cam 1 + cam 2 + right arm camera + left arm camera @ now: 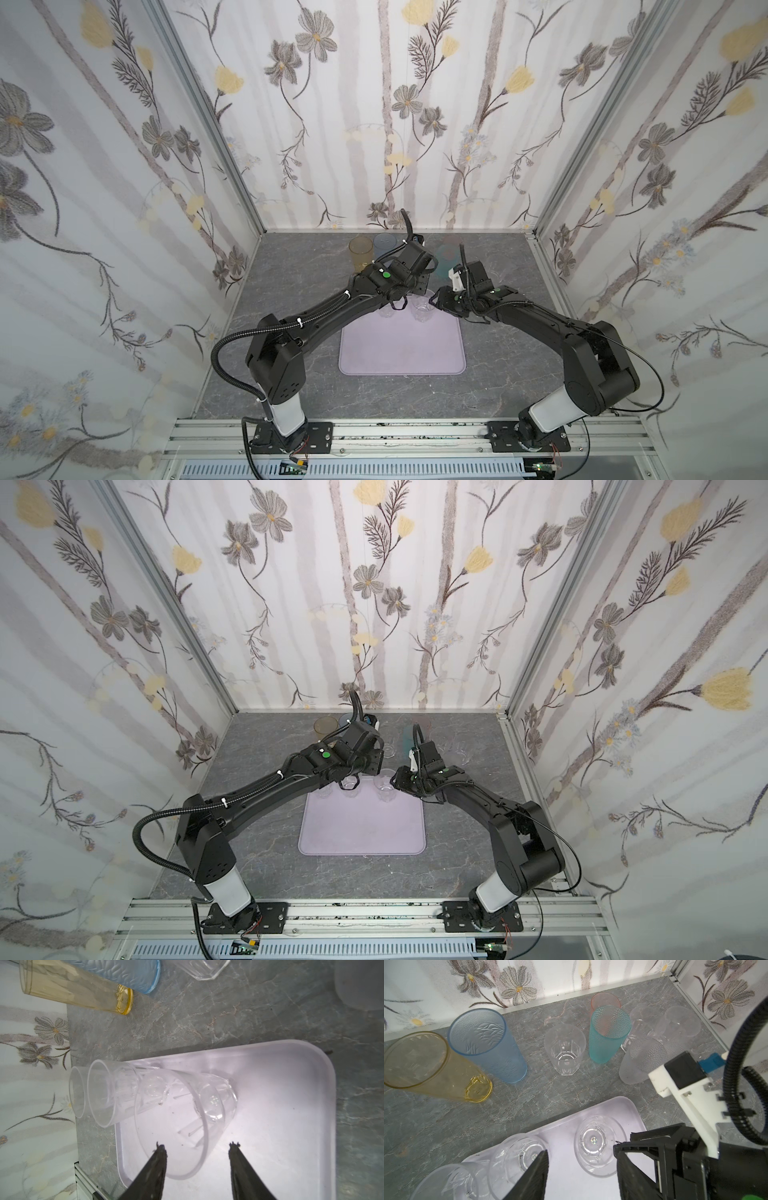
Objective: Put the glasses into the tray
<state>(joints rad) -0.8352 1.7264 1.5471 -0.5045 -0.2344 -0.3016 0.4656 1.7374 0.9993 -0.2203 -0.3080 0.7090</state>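
Glasses (596, 1142): three clear ones stood in a row along the far edge of the tray (401, 353); the amber glass (425, 1064), blue glass (488, 1047), teal glass (606, 1039) and others waited near the far edge of the desk (507, 374).
Left gripper (581, 1159): spread, pinching nothing.
Right gripper (197, 1145): spread at one clear rim, gripping nothing.
Handling: we judged them light, stiff, slippery; hold the wall under the rim.

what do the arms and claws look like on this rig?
The left arm and right arm have black links, a white base segment and a green dot near each wrist. Ribbed black conduit loops along the left; a thin black cable trails the right. A white bracket sits on the right wrist. The left claw and right claw have flat black tapered fingers.
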